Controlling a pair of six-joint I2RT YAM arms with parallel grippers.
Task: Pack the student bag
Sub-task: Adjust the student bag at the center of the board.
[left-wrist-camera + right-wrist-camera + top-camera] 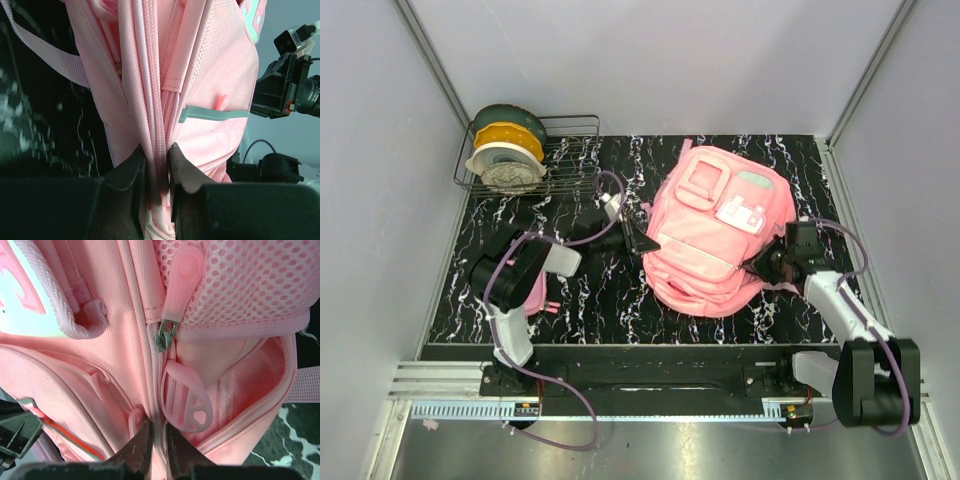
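Student bag (718, 232) is lying on table (590, 300), centre toward 3 o'clock. Left gripper (157, 155) is pinching its zipper seam at 9 o'clock side; right gripper (156, 432) is pinching seam at 4 o'clock.

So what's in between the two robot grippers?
The pink student bag, in the top view: the left gripper and right gripper each have jaws pinching one of its sides.

Small pink thing (536, 293) under the left arm (515, 268) is mostly covered, can't tell what it is. Left wrist view: bag (210, 100) runs off top and bottom, surface (45, 115) is just dark blur. Right tool (157, 425) tips are closed on the bag's zipper seam, which shows between them; from above those tips are visible at the bag's right side.
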